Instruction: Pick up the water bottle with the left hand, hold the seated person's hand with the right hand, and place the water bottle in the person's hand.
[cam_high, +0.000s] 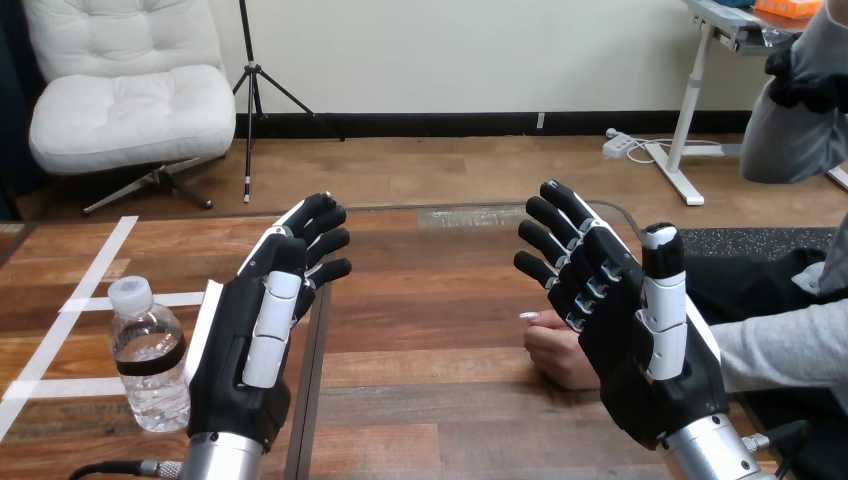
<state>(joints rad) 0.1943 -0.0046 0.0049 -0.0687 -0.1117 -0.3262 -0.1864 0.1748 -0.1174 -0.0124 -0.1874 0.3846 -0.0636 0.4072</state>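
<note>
Both hands are open, empty. The water bottle (148, 360) stands upright just beside the left hand (250, 350), toward the table's (430, 400) left edge; the right hand (625, 330) is by the person's hand (558, 355).

Clear white-capped water bottle (148, 362) upright at left, person's hand (556, 352) resting at right

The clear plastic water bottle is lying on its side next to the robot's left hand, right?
No. The clear plastic water bottle with a white cap is next to the robot's left hand, but it stands upright, as the head view shows.
</note>
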